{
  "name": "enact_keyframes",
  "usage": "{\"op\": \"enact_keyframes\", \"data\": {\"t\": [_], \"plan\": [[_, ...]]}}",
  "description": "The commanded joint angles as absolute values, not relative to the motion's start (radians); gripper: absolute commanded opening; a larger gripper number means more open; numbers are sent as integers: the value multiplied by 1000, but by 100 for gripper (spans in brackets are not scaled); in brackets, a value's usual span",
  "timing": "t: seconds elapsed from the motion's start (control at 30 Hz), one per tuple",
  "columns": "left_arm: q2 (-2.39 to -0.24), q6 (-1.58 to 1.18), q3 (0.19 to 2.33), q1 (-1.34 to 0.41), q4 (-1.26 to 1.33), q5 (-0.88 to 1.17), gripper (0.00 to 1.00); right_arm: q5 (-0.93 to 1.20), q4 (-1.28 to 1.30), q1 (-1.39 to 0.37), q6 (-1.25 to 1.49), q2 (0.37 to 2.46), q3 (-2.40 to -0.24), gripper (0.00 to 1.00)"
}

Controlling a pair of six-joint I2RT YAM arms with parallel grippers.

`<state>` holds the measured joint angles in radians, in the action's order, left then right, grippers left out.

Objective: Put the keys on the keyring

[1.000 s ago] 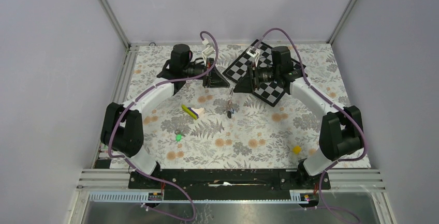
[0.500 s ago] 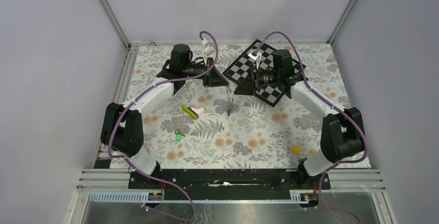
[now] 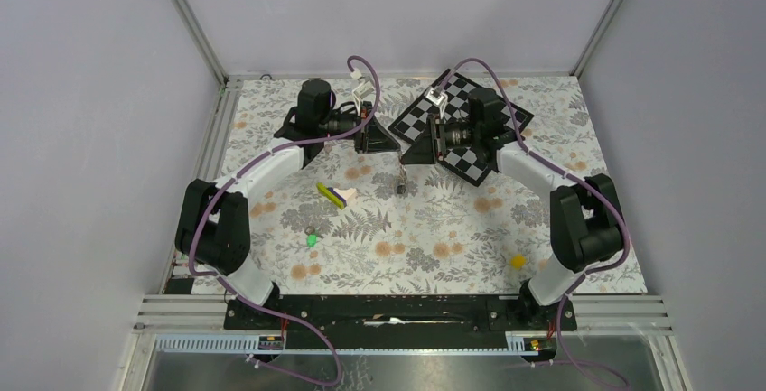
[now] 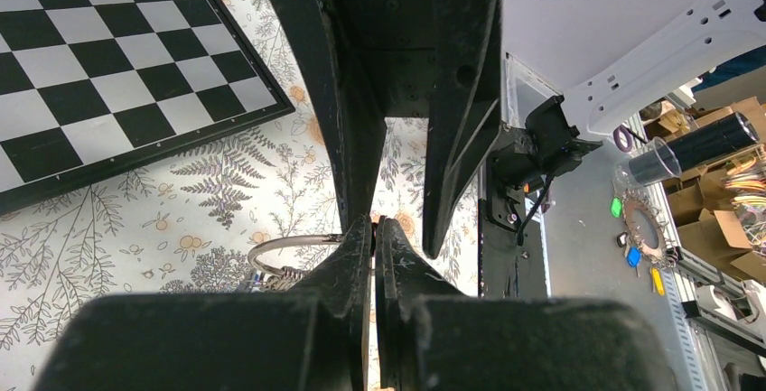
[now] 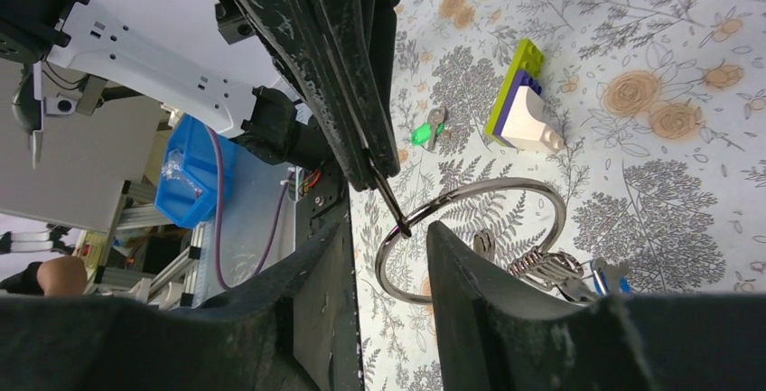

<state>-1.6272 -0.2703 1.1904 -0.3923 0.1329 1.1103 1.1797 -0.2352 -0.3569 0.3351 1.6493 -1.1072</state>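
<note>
Silver keyring is hanging upper-centre, clamped in the left end effector, while the right end effector, fingers apart, is edging in around its rim, probably bracing it for the green key lying lower-left on the bench.

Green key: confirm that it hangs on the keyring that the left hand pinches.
Wrong in one respect. The green key does not hang on the keyring; it lies loose on the table, near the wedge block, as the right wrist view shows. The left hand does pinch the keyring.
</note>
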Motion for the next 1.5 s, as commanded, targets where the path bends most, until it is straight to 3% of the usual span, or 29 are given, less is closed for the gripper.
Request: {"op": "enact_keyframes", "data": {"t": [0.0,0.33,0.53,0.67,1.13,1.27,1.47], "plan": [[-1583,-287,1192,-397,213,1114,0,1224,-297,-374,369,1674,-1112,45],[-1588,-288,1187,-397,224,1120,0,1241,-308,-373,376,1679,-1114,22],[-1586,-285,1177,-394,233,1120,0,1239,-306,-373,373,1671,-1110,1],[-1589,-280,1174,-394,242,1118,0,1227,-311,-372,380,1661,-1104,0],[-1570,-223,1147,-367,256,1130,62,1210,-422,-371,484,1646,-1067,0],[-1557,-224,1096,-364,306,1139,71,1209,-497,-368,563,1660,-1055,0],[-1544,-226,1017,-363,439,1134,73,1197,-557,-364,637,1682,-1055,0]]}}
